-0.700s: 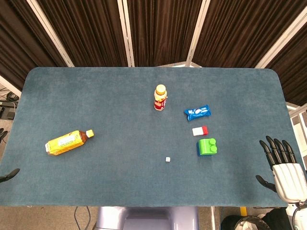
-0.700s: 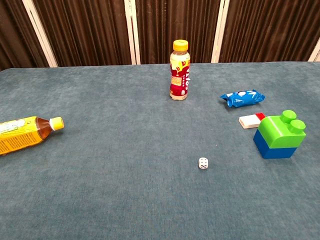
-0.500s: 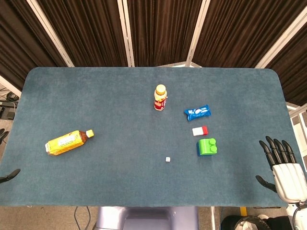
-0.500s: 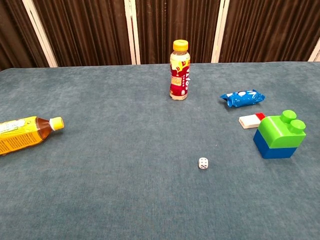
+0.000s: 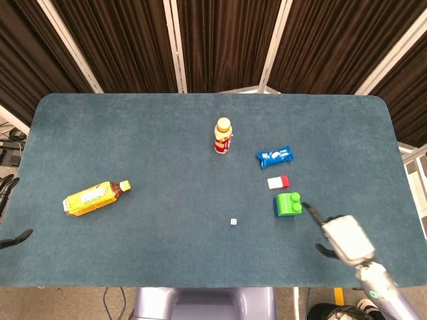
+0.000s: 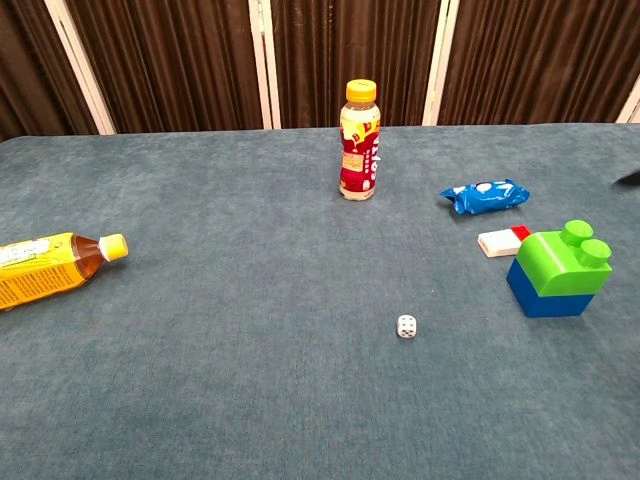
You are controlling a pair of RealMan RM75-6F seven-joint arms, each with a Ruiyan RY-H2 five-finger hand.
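My right hand [image 5: 341, 237] hovers over the table's near right part, holding nothing. Its dark fingertips [image 5: 311, 210] reach toward the green and blue block [image 5: 287, 204] and end just right of it; I cannot tell if they touch. The chest view shows the block [image 6: 560, 270] and only a dark sliver at the right edge. Of my left hand [image 5: 9, 212] only fingertips show off the table's left edge, spread apart and empty. Nearest to it lies a yellow tea bottle [image 5: 95, 197] on its side.
On the blue-grey table [image 5: 167, 260] an upright bottle [image 5: 223, 135] with a red label and orange cap stands mid-table. A blue snack packet [image 5: 275, 157] and a small white and red box [image 5: 278, 181] lie behind the block. A white die [image 5: 233, 221] sits left of it.
My right hand has swung in from the table's right edge toward the left, up to the green and blue block. The left fingertips shifted slightly. No object has moved.
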